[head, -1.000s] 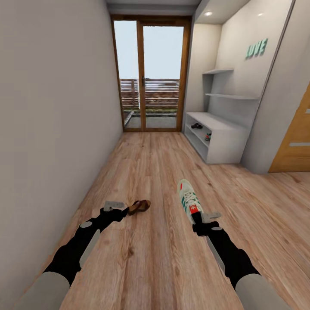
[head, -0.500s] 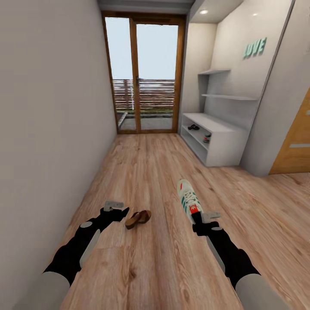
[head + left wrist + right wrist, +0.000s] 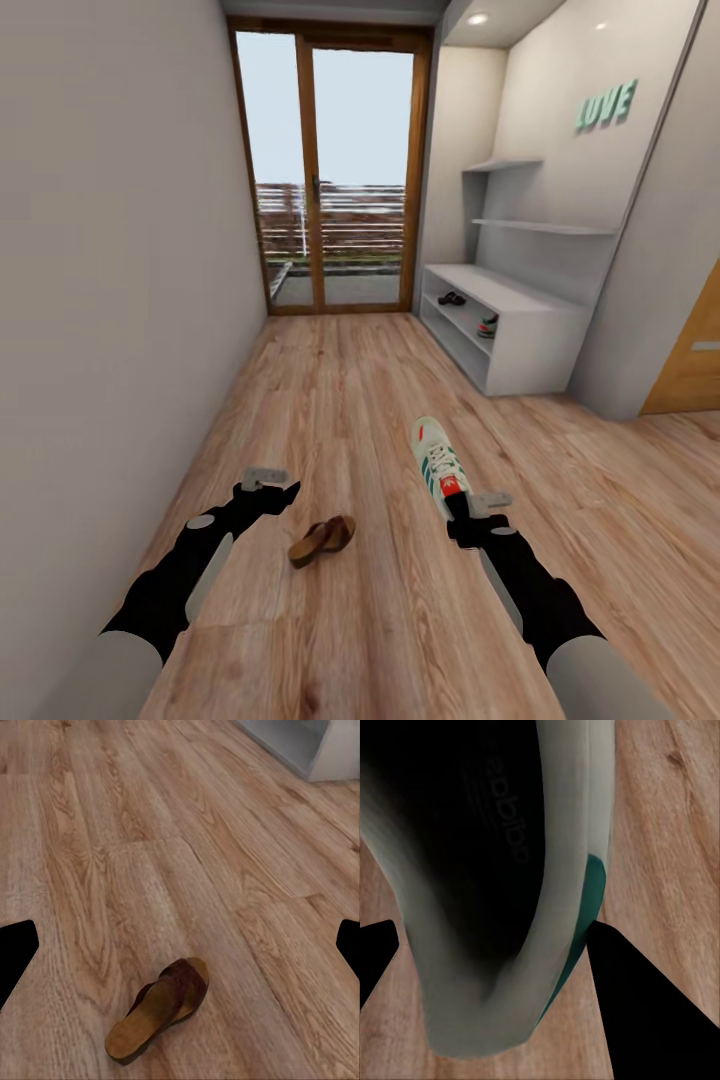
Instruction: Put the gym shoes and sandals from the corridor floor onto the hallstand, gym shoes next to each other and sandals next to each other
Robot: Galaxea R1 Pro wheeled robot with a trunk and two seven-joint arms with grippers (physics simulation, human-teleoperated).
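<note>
My right gripper (image 3: 457, 503) is shut on the heel of a white gym shoe (image 3: 438, 465) with green stripes, held above the floor with its toe pointing away; its dark inside (image 3: 472, 870) is close up in the right wrist view. A brown sandal (image 3: 322, 540) lies on the wooden floor just to the right of my left gripper (image 3: 287, 491), which is open and empty; the sandal (image 3: 161, 1006) lies between and beyond the spread fingers. The white hallstand (image 3: 505, 292) stands at the right wall, with another sandal (image 3: 452, 298) and another gym shoe (image 3: 487, 325) in its open shelves.
The corridor runs toward a glass door (image 3: 335, 170) with a wooden frame. A plain wall (image 3: 110, 300) bounds the left side. Floating shelves (image 3: 545, 227) and teal lettering (image 3: 605, 106) hang above the hallstand. A wooden door (image 3: 695, 365) is at the far right.
The sandal, close against my left gripper's tips a second ago, now lies lower on the floor, apart from them. The whole view has shifted, so the camera moved. The right arm holds its pose.
</note>
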